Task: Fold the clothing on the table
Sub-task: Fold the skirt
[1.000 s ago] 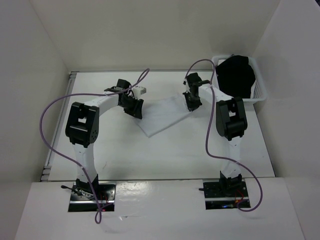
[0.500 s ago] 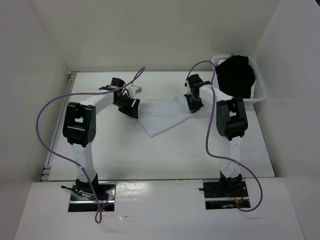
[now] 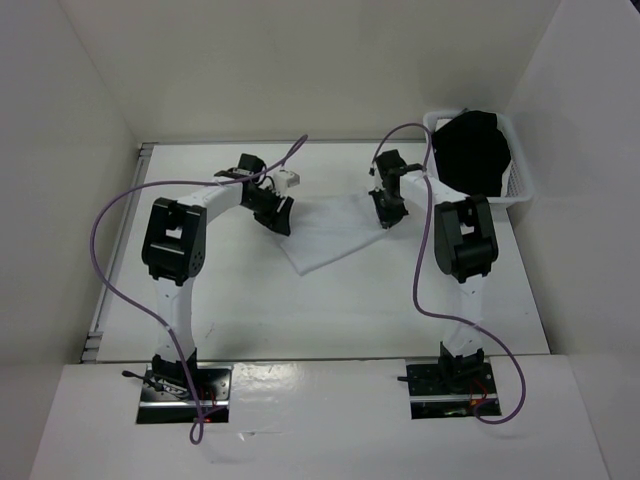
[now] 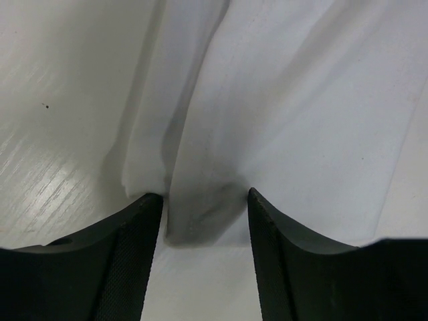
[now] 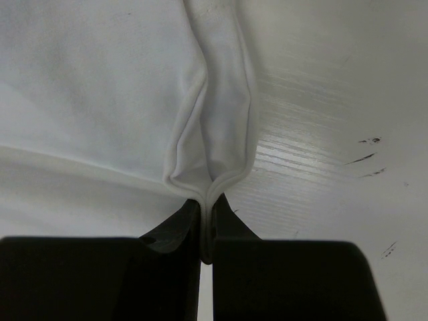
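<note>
The right gripper (image 5: 206, 224) pinches a clothing (image 3: 335, 235) fold (white, wrinkled). The left gripper (image 4: 204, 214), jaws parted, straddles another ridge.

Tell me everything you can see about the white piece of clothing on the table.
The clothing is thin, plain white fabric, wrinkled, lying mostly flat on the table between the two arms. Its right edge is pinched into a fold by the shut right gripper. At its left edge a raised crease sits between the jaws of the open left gripper, unclamped.
</note>
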Robot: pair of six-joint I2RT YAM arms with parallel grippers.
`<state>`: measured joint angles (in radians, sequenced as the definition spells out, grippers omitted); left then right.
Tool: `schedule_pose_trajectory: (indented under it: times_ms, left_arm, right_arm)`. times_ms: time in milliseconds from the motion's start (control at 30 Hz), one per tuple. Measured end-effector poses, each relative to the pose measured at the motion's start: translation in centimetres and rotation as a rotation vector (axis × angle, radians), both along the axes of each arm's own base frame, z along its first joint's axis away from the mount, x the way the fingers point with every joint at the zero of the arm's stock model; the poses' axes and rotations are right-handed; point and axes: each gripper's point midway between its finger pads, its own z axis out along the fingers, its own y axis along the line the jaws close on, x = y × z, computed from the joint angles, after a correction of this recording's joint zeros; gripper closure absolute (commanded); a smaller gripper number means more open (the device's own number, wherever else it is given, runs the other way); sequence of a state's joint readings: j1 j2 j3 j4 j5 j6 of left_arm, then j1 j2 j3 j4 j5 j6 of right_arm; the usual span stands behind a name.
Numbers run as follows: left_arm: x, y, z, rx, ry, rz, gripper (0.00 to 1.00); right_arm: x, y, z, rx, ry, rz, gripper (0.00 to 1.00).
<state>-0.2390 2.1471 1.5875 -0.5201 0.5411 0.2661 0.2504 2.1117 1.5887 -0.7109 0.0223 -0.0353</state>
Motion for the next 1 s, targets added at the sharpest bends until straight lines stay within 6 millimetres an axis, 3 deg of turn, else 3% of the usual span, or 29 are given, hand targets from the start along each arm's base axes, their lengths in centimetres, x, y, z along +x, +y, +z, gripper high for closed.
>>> schedule_pose_trajectory:
  times_ms: [33,67,100,367,767,900,1000]
  left_arm:
    - [0.0,0.0,0.0,-0.002,0.001,-0.001,0.43]
    - [0.0,-0.1,0.0,-0.003,0.001,-0.003,0.55]
    - [0.0,-0.1,-0.1,-0.005,0.005,-0.002,0.59]
    - [0.0,-0.1,-0.3,-0.010,-0.002,-0.019,0.90]
    - [0.0,-0.1,-0.5,-0.013,-0.016,-0.016,0.91]
    - [0.1,-0.1,-0.5,-0.013,-0.017,-0.014,0.89]
    - [0.1,-0.1,-0.5,-0.013,-0.015,-0.012,0.88]
  right_arm:
    - [-0.1,0.0,0.0,0.000,0.001,0.001,1.00]
    - [-0.2,0.0,0.0,0.000,0.002,0.001,1.00]
    - [-0.2,0.0,0.0,-0.001,0.003,0.001,1.00]
    - [-0.7,-0.1,0.0,0.000,0.010,0.005,1.00]
    - [-0.3,-0.6,1.0,-0.029,-0.023,-0.002,1.00]
    - [-0.1,0.5,4.0,-0.057,-0.105,0.022,1.00]
    - [-0.7,3.8,7.5,-0.074,-0.199,0.097,1.00]
